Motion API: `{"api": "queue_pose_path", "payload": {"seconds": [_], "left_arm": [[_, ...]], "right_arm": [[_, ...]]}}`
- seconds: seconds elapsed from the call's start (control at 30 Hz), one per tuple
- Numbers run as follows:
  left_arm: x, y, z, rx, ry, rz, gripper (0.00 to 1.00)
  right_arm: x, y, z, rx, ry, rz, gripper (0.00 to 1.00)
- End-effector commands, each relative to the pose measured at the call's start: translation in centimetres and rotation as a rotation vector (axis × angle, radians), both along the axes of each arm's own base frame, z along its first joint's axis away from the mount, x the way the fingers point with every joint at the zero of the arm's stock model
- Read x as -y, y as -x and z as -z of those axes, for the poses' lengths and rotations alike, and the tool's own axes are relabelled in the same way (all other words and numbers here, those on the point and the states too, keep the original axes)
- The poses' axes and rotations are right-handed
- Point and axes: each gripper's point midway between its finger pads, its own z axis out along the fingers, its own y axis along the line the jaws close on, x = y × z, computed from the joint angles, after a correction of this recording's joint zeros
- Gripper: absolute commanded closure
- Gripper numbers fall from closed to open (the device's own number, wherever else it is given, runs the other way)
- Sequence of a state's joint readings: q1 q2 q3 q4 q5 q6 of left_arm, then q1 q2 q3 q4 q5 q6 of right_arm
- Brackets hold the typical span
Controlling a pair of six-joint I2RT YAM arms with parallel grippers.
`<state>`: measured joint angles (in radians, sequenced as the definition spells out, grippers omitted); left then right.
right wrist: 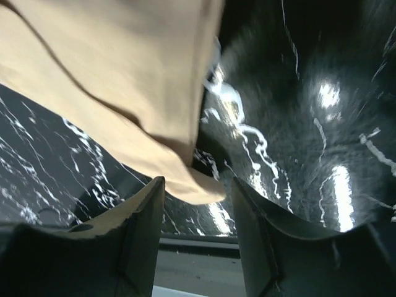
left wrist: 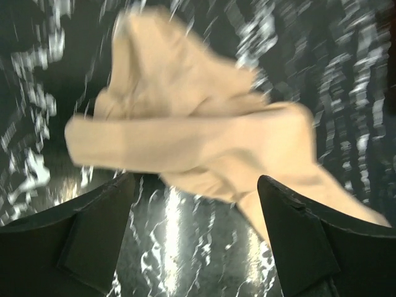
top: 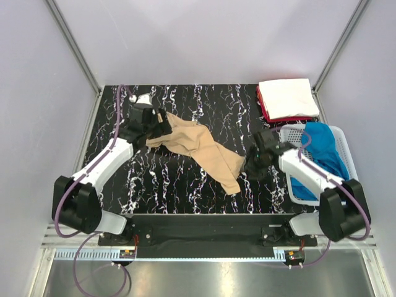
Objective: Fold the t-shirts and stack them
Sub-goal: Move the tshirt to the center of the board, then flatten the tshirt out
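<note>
1. The top view alone took in the whole scene. The tan t-shirt [top: 199, 150] lay crumpled in a long diagonal across the middle of the black, white-veined table [top: 204, 102]. The left gripper [top: 162, 127] was at its far-left end and the right gripper [top: 252, 166] just beside its near-right end. A folded white t-shirt [top: 284, 97] sat on a red t-shirt [top: 265, 114] in the far-right corner. A blue t-shirt [top: 320, 148] was heaped in a white mesh basket [top: 344, 135] at the right edge. Pale walls [top: 198, 37] closed in the table on three sides. Bare tabletop lay open along the far edge and near the arms' bases.

2. The left wrist view, blurred, showed the left gripper [left wrist: 197, 182] with its jaws spread wide. The bunched tan t-shirt [left wrist: 185, 133] sat just beyond the fingertips, unpinched, with glossy table around it.

3. The right wrist view showed the right gripper [right wrist: 198, 185] with its jaws also parted. A corner of the tan t-shirt [right wrist: 117, 74] reached down between the fingertips, and I could not tell whether it touched them. Bare table filled the right side.
</note>
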<state>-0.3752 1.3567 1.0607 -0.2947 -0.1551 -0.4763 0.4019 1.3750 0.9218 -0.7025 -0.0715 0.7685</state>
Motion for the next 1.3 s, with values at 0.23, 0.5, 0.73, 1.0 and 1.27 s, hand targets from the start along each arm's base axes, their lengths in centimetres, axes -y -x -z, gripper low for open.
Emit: {"api": "queue_pose_path", "payload": {"seconds": [0.23,0.5,0.73,1.0,1.27], "left_arm": [[-1.9,-1.1,1.2,-0.089,0.201,-0.003,0.13],[-6.0,-3.3,4.7,-0.173,0.162,-0.120,0.14],[-7.0,-4.3,9.6,-0.301,0.196,-0.159,0.16],[-7.0,-6.3,10.9,-0.288,0.176,-0.137,0.23],[-4.2,-11.5,-0.5,-0.111,0.303,-0.028,1.00]], "right_arm": [[-3.3,2.4,1.5,0.113,-0.267,-0.114,0.46],[-3.5,3.4,3.6,0.096,-0.276,-0.175,0.48],[-3.4,3.9,4.0,0.091,-0.278,-0.188,0.66],[-3.1,4.1,3.4,0.114,-0.280,-0.169,1.00],[-2.4,-7.8,-8.3,0.400,-0.064,-0.099,1.00]]}}
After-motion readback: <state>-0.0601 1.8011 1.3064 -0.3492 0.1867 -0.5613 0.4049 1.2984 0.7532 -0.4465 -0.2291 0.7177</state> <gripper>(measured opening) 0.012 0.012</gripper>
